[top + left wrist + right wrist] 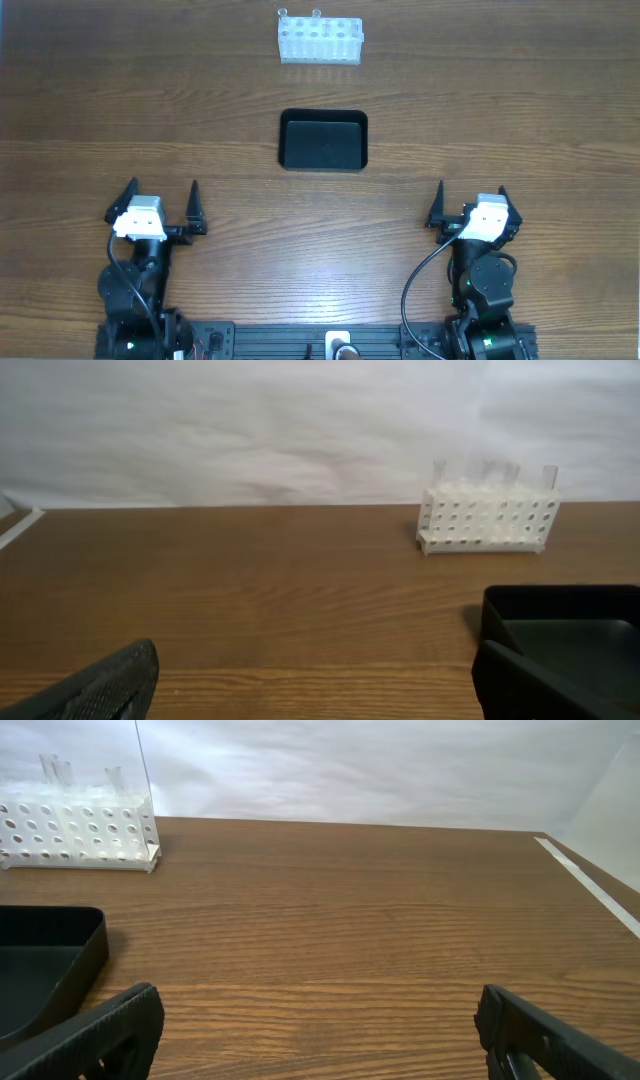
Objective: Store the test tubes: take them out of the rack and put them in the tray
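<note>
A white perforated rack (319, 41) stands at the far middle of the table with two clear test tubes (283, 14) upright in its back row. The rack (487, 519) is also in the left wrist view, and the rack (78, 833) in the right wrist view. A black tray (323, 140) lies empty just in front of it, seen as the tray (573, 630) and the tray (40, 960) in the wrist views. My left gripper (161, 205) is open near the front left. My right gripper (471, 205) is open near the front right. Both are far from rack and tray.
The wooden table (520, 110) is bare on both sides of the tray. A white wall (250, 430) rises behind the table's far edge. A pale strip (590, 885) runs along the table's right side.
</note>
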